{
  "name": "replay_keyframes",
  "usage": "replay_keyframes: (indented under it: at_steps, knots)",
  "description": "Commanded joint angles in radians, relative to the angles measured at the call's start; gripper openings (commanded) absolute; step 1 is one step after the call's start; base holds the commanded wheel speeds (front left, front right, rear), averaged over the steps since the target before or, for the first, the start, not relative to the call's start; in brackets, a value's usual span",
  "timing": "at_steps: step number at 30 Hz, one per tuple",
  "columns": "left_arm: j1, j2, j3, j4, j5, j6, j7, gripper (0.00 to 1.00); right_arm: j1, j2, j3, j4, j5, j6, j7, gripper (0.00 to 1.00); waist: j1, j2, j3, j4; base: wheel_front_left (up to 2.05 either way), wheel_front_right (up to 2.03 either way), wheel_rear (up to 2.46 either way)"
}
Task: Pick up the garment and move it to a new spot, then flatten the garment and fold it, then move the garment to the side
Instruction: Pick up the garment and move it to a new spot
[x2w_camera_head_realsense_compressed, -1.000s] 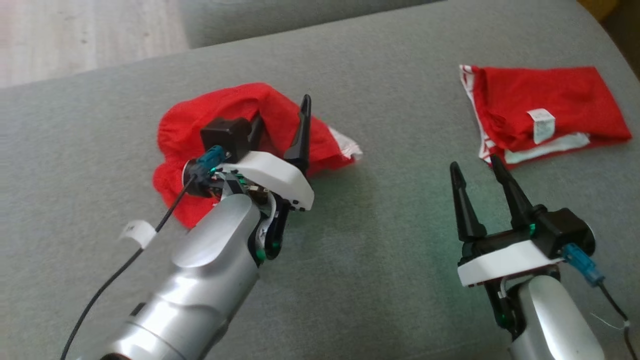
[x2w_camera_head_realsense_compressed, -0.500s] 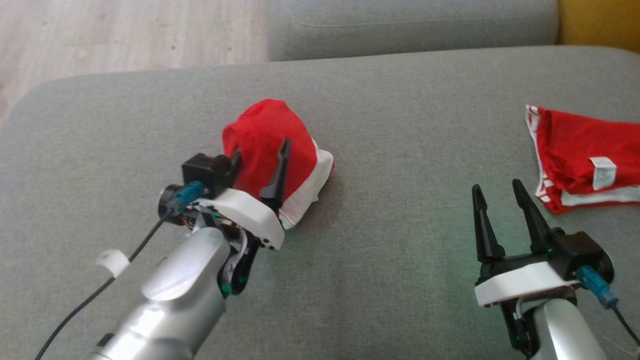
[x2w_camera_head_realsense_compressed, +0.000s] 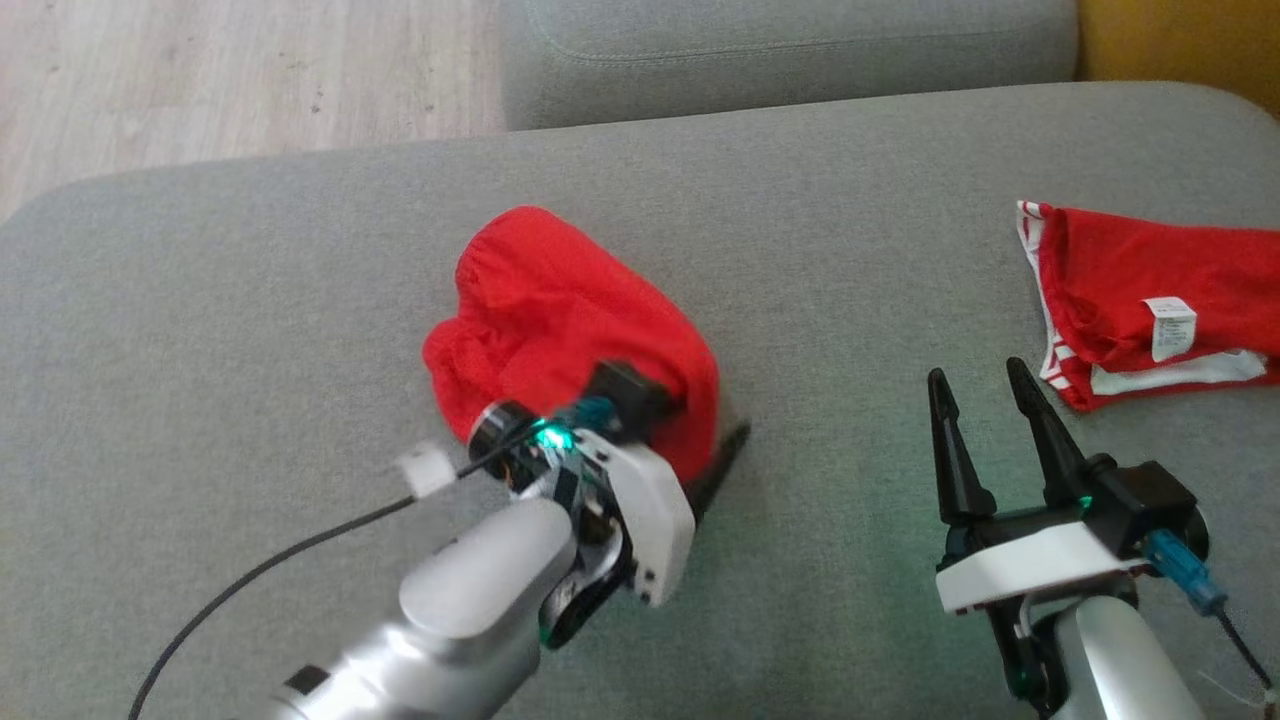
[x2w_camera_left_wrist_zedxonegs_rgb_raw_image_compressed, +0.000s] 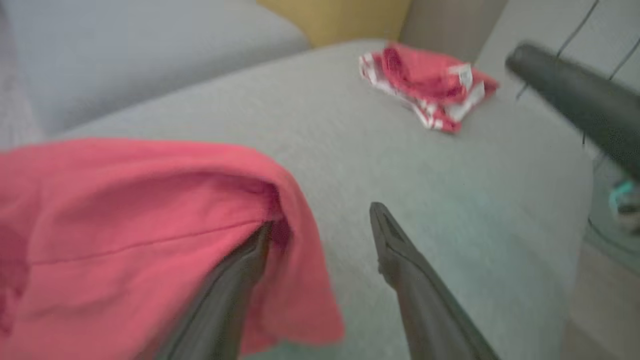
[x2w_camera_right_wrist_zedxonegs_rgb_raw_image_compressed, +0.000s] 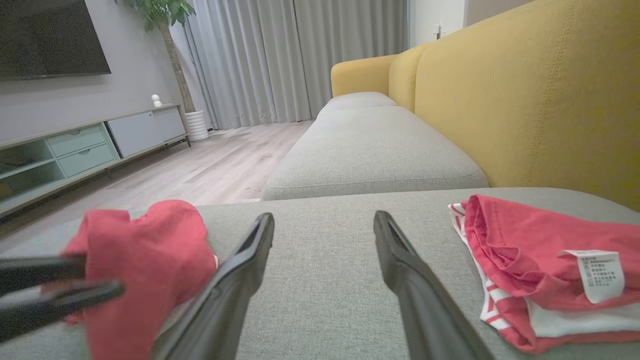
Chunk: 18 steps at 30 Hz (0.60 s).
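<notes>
The garment (x2w_camera_head_realsense_compressed: 560, 310) lies near the middle of the grey sofa seat (x2w_camera_head_realsense_compressed: 850, 200), bunched into a rounded lump. In the head view its long axis runs on a diagonal, from the upper left, toward the wooden floor (x2w_camera_head_realsense_compressed: 200, 80), down to the lower right, where it meets the left tool (x2w_camera_left_wrist_zedxonegs_rgb_raw_image_compressed: 322, 220). It is bright red with a fine mesh-like weave, creased and puffed up rather than flat, and a seam line crosses it in the left wrist view.

The left tool's fingers stand apart. One finger (x2w_camera_left_wrist_zedxonegs_rgb_raw_image_compressed: 235, 280) is covered by a drooping fold of the red cloth, which hangs over it. The other finger (x2w_camera_left_wrist_zedxonegs_rgb_raw_image_compressed: 400, 260) is bare and sits over the grey fabric just beside the garment's edge.

The right tool (x2w_camera_head_realsense_compressed: 975, 372) hangs above the seat well to the right of the garment, fingers spread and touching no cloth. Beyond it, near the yellow backrest (x2w_camera_right_wrist_zedxonegs_rgb_raw_image_compressed: 525, 100), lies a second red piece (x2w_camera_head_realsense_compressed: 1150, 270), folded flat, with white striped trim and a white label (x2w_camera_head_realsense_compressed: 1170, 328) facing up.
</notes>
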Motion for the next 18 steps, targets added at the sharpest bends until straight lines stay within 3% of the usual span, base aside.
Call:
replay_keyframes:
  at_steps: [1, 5, 18]
  knots:
    - [-0.050, 0.016, 0.011, -0.011, 0.001, -0.009, 0.036, 1.00, -0.046, 0.000, 0.027, -0.030, 0.007, -0.001, -0.011, 1.00, 0.0001, -0.0001, 0.000, -0.005, 0.00, 0.00, 0.00]
    - [-0.052, 0.061, -0.022, -0.014, -0.005, -0.024, 0.138, 1.00, -0.046, 0.000, 0.025, -0.031, 0.017, -0.001, -0.011, 1.00, 0.0001, -0.0001, -0.001, -0.010, 0.00, 0.00, 0.00]
    - [0.051, 0.257, -0.003, -0.246, -0.060, -0.001, 0.207, 1.00, -0.007, 0.000, -0.010, -0.028, 0.012, -0.001, -0.011, 1.00, 0.0001, -0.0001, -0.057, 0.085, 0.00, 0.00, 0.00]
